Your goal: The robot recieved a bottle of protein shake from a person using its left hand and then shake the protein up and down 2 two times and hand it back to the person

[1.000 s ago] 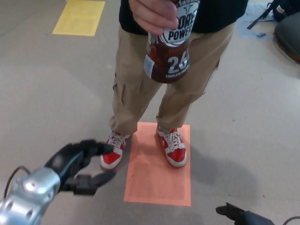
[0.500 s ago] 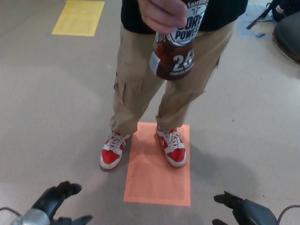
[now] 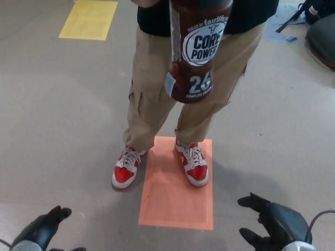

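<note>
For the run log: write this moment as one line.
phase: after hand-back | bottle: held up by person | left hand: low, open | right hand: low, open | person stands at orange mat

One protein shake bottle (image 3: 195, 52), two red-and-white sneakers (image 3: 125, 167), one orange floor mat (image 3: 175, 204), one yellow floor mat (image 3: 89, 19), two robot hands (image 3: 42, 230).

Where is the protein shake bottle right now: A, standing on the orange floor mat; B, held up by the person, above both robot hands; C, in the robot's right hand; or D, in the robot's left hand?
B: the bottle hangs at the top of the head view before the person's trousers, while the left hand and right hand stay low and empty.
</note>
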